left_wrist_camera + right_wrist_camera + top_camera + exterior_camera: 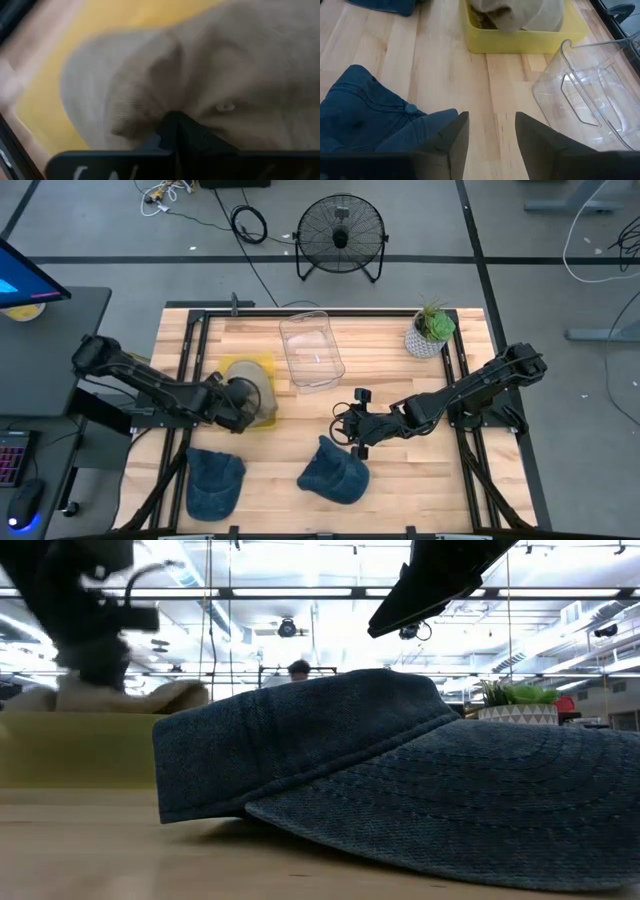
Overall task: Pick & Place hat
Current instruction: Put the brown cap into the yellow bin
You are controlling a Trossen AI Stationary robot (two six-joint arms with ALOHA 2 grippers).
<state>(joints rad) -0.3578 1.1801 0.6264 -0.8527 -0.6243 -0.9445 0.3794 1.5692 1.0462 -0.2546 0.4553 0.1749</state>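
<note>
A tan hat [258, 383] lies in a yellow bin [262, 363] on the table's left half. My left gripper [240, 402] is down on it, shut on its cloth. Two blue denim hats rest flat on the near part of the table, one at the middle [333, 471] and one to the left [215, 481]. My right gripper [490, 135] is open and hovers just beyond the middle denim hat [367, 120], touching nothing. In the low view that hat [400, 770] fills the foreground. My left gripper pinches a puckered fold of the tan hat's crown [150, 107] between its two shut fingers [172, 125], near the top button [225, 106]. It comes from above, slanting in from the table's left. The hat lies in the yellow bin [40, 115].
A clear plastic bin [312, 350] stands at the far middle, close to the yellow bin and my right gripper. A potted plant [430, 332] sits at the far right corner. A floor fan [341, 235] stands beyond the table. Bare wood lies between the two denim hats.
</note>
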